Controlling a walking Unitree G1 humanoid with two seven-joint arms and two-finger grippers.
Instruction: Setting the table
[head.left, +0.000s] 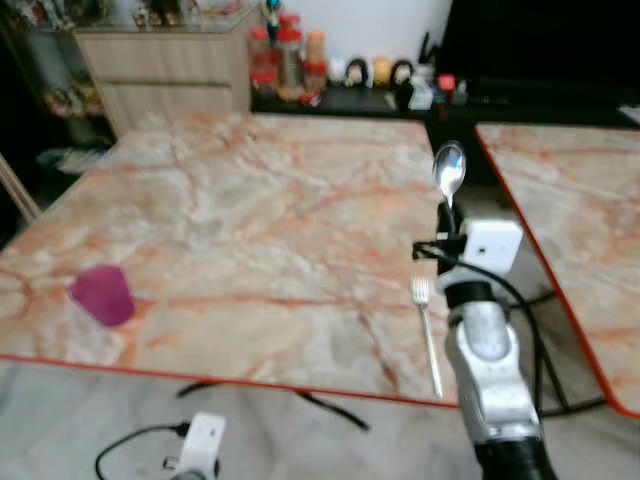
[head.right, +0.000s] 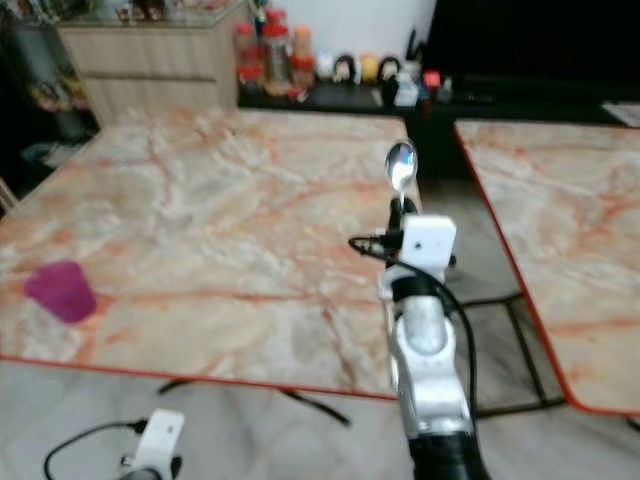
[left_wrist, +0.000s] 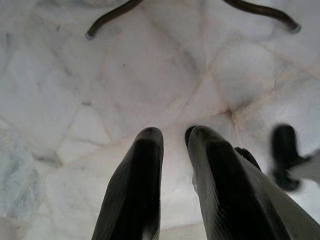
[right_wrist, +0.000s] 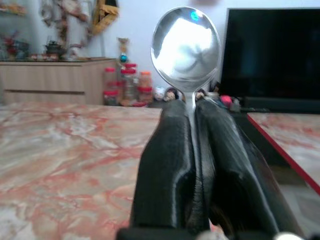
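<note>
Head cameras look down across the marble table (head.left: 250, 220); the left wrist camera faces the floor (left_wrist: 150, 75)

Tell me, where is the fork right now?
The fork lies flat on the marble table, near its front right corner, just left of the right gripper that holds the spoon upright.

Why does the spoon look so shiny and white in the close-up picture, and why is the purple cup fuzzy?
In the right wrist view the spoon, pinched in the right gripper, mirrors bright room light, so its bowl glares white. In the left eye view the purple cup is soft and blurry, as is the fork. In the left wrist view the left gripper is sharp over the pale floor.
</note>
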